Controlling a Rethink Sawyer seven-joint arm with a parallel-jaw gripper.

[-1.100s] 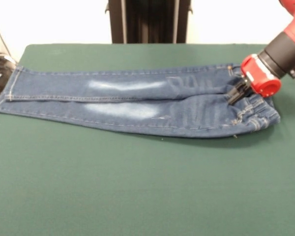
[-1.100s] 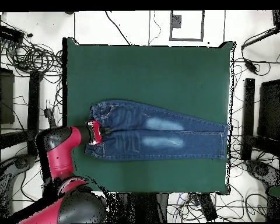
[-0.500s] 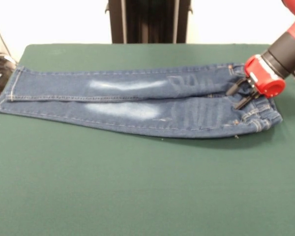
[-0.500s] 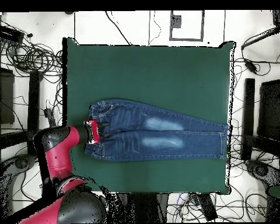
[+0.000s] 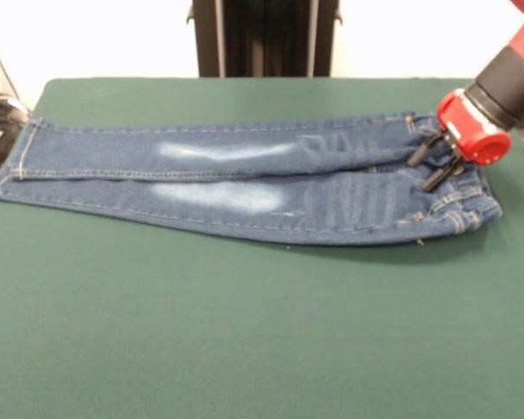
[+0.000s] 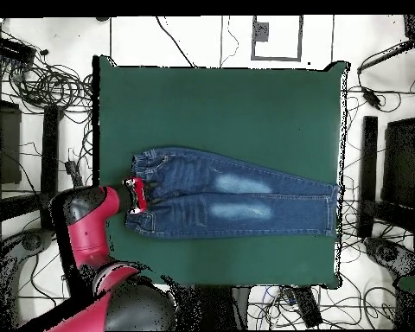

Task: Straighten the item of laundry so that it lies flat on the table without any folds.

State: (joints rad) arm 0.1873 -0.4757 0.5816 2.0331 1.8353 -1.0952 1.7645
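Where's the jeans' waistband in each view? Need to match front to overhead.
Front view: the waistband is at the right end of the jeans, right of centre, under the gripper.
Overhead view: the waistband is at the jeans' left end, left of centre on the table.
Shared landmark: the red end of the arm, at the waistband in both views.

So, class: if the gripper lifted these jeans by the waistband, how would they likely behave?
The jeans would probably drape limply, as they lie flat as soft cloth. The long legs would likely trail across the table. The open gripper would likely hold the thicker gathered waistband best.
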